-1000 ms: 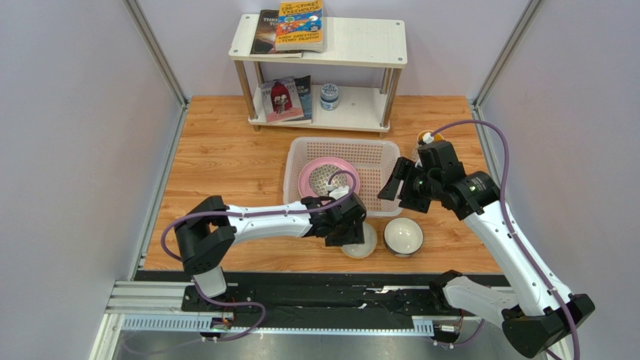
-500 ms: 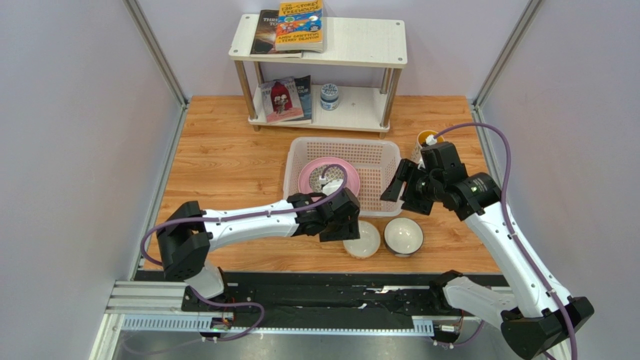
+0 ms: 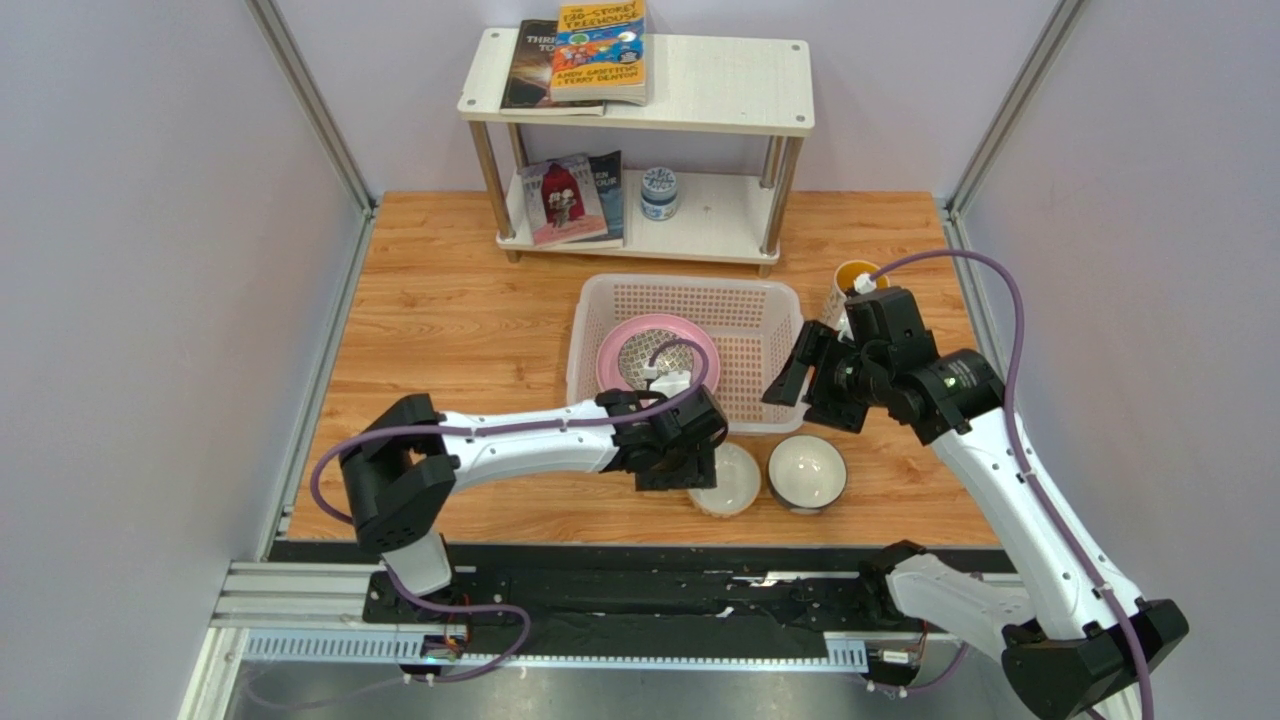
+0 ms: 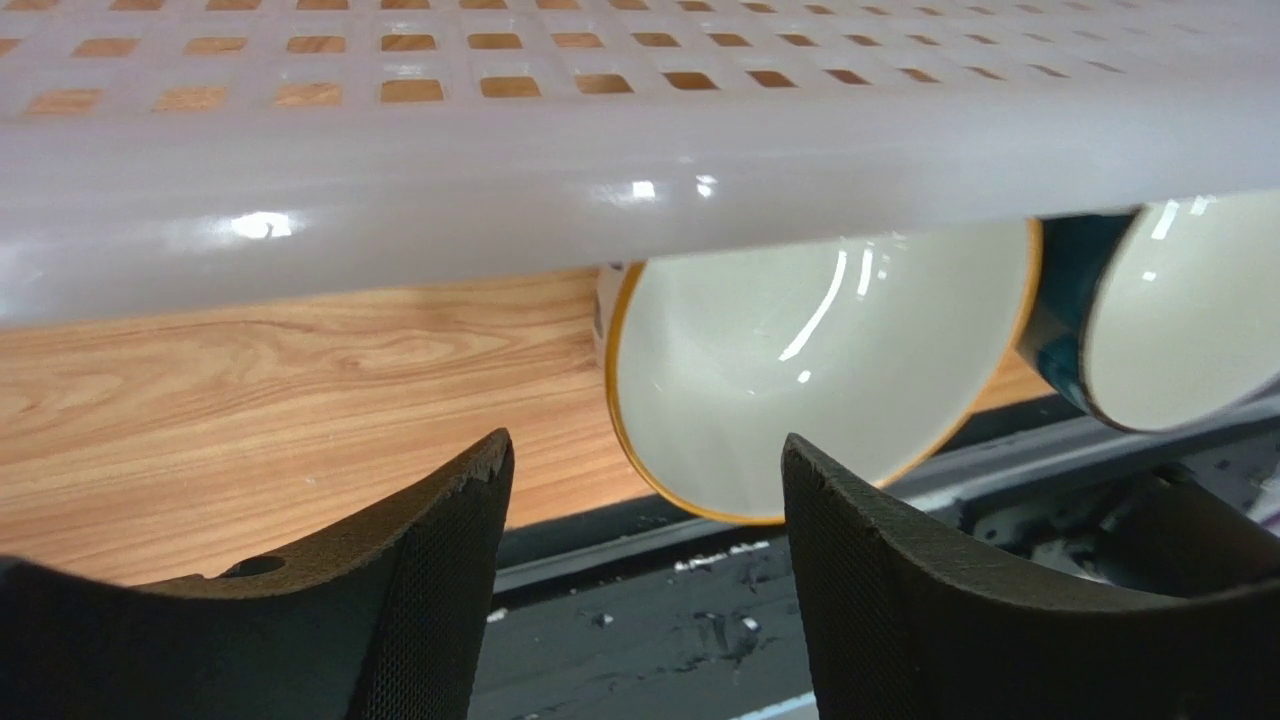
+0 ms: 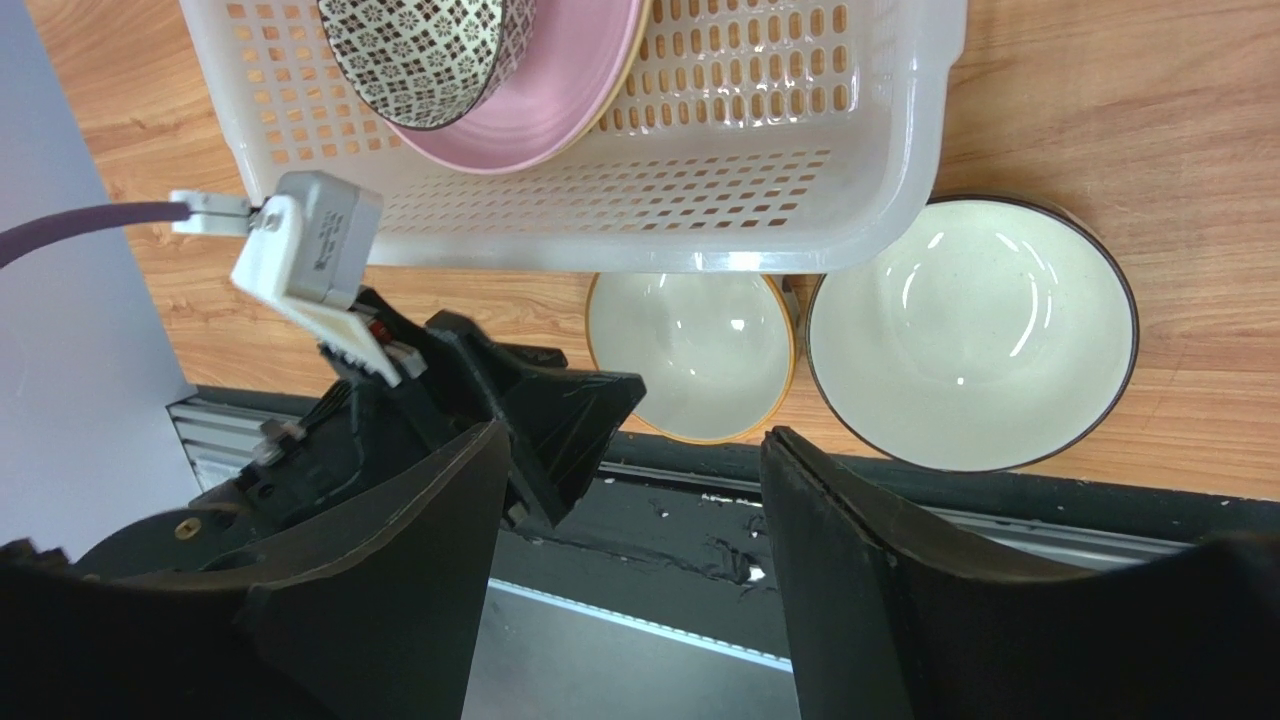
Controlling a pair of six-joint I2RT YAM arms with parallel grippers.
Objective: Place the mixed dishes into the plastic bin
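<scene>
Both pairs of jaws stand parted and empty at the plastic bin (image 3: 751, 338), with two bowls not yet in it.

The left jaws are spread moderately with nothing between them. They sit low at the bin's near wall (image 4: 601, 165), and the small white bowl (image 4: 812, 375) with an orange rim lies just past their tips; whether they touch it cannot be told. The right jaws gape wide and hold nothing, hanging above the bin's right side. The small white bowl (image 3: 732, 480) rests on the tabletop (image 3: 451, 330) against the bin's near wall, and the larger white bowl (image 3: 807, 471) with a dark outside sits just beside it on the right. Inside the bin lies the pink plate (image 3: 616, 353) with the grey patterned bowl (image 3: 649, 357) on it. The mug (image 3: 854, 278) with a yellow inside stands on the tabletop just beside the bin's far right corner.
</scene>
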